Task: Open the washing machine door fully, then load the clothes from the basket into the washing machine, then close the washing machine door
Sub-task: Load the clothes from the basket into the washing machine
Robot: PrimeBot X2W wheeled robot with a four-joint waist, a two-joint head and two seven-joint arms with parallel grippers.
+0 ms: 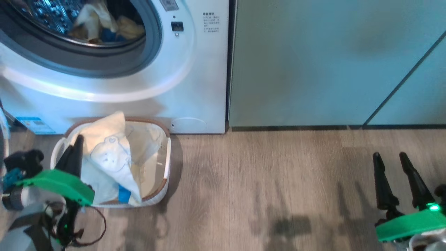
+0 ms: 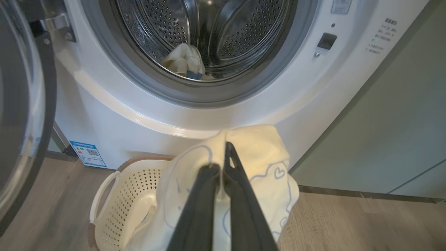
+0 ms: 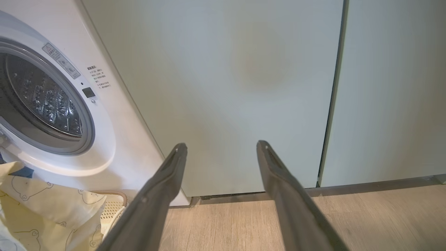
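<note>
The left pincer (image 2: 223, 160) is pinched tight on a fold of a pale yellow garment (image 2: 258, 157); the cloth rises above the rim of the basket (image 2: 115, 195), its lower part inside. The basket stands on the floor (image 1: 261, 181) right against the washing machine (image 2: 104, 104), below the round opening. The left wrist view gives the blue line drawing on the cloth and the basket's perforated wall; the head view adds a small blue piece (image 1: 123, 194) at the basket's end away from the machine, under the hanging cloth.

In the machine's steel drum (image 2: 244, 31) more clothes (image 2: 184, 61) lie, yellow with a bit of blue. The door (image 2: 21, 104) stands swung open off the machine's hinge side, caught in the left wrist view; a blue sticker (image 2: 87, 153) sits low on the machine's front near it.

The right pincer (image 3: 221, 144) is spread wide and holds nothing; it is well apart from the machine, facing the pale green cabinet (image 3: 244, 87) that adjoins the machine's latch side. The right wrist view catches bear faces printed on the garment beside the machine's lower front; the head view sets that pincer above the floor.
</note>
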